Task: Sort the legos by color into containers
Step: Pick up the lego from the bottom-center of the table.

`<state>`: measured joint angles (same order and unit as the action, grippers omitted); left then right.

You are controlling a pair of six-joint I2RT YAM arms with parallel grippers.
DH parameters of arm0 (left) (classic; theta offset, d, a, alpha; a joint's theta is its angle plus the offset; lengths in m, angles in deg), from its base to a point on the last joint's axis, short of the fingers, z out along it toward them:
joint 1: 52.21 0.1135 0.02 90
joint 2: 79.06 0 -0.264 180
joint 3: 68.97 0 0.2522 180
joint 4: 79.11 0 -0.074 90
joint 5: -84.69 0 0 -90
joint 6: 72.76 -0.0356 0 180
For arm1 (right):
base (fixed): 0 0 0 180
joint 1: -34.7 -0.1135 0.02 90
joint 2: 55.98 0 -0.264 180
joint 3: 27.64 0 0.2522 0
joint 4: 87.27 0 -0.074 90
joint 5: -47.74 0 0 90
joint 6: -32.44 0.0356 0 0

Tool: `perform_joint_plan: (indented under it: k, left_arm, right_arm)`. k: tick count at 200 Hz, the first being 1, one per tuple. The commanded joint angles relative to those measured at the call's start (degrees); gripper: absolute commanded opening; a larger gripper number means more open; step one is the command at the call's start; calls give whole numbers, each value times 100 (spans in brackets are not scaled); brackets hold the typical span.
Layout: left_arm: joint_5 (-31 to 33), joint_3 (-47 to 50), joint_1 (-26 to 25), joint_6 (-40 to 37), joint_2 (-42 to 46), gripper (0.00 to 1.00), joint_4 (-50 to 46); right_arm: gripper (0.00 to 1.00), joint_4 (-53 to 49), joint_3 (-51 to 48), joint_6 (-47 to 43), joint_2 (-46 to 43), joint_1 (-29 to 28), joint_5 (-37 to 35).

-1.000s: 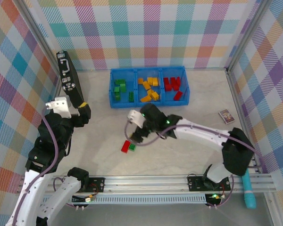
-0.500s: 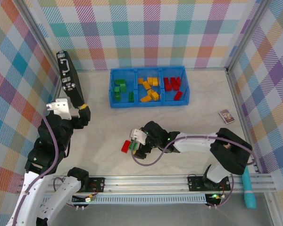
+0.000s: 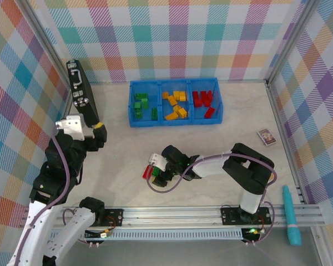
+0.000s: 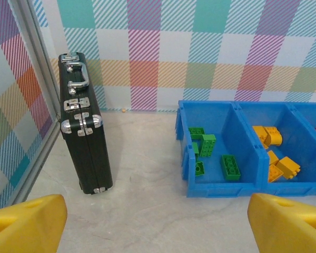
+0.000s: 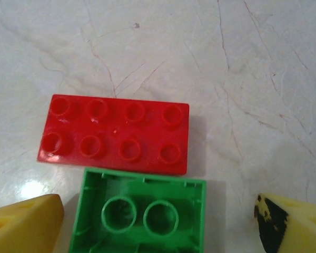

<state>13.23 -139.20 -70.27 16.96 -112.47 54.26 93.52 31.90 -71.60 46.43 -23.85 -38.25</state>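
The containers (image 3: 175, 120) are a blue three-bin tray at the back, holding green legos (image 3: 141, 105), yellow-orange legos (image 3: 175, 105) and red legos (image 3: 203, 100). On the table in front lie a red brick (image 3: 147, 172) (image 5: 116, 134) and, touching it, an upturned green brick (image 3: 155, 173) (image 5: 142, 216). My right gripper (image 3: 157, 170) (image 5: 158, 232) is low over them and open. The green brick sits between its yellow fingertips (image 5: 23, 226), with a gap on the right side. My left gripper (image 3: 97, 134) (image 4: 158, 224) hangs open and empty at the left, facing the tray (image 4: 226, 187).
A black case with silver latches (image 3: 80, 94) (image 4: 84, 137) stands upright at the left wall. A small card box (image 3: 266, 137) lies at the right. A teal-handled tool (image 3: 291, 221) rests by the front rail. Plaid walls enclose the table.
My right gripper dropped and drew back toward the front, down over the red and green bricks, with its jaws slightly narrower. The left arm hardly moved.
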Motion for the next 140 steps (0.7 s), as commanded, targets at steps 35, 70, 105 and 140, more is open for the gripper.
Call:
perform_joint_plan:
  k: [35, 70, 105, 140]
  left_arm:
    - [165, -6, 49, -140, 62, 89, 166]
    - [184, 42, 44, -157, 113, 89, 196]
    - [166, 105, 49, -157, 249, 90, 245]
    - [303, 109, 47, -158, 303, 90, 154]
  right_arm:
    - [62, 107, 261, -33, 316, -35, -142]
    - [50, 105, 307, -522, -148, 108, -632]
    - [49, 272, 1376, -1410, -147, 740, -304]
    - [50, 622, 2915, -2342, 996, 1267, -17]
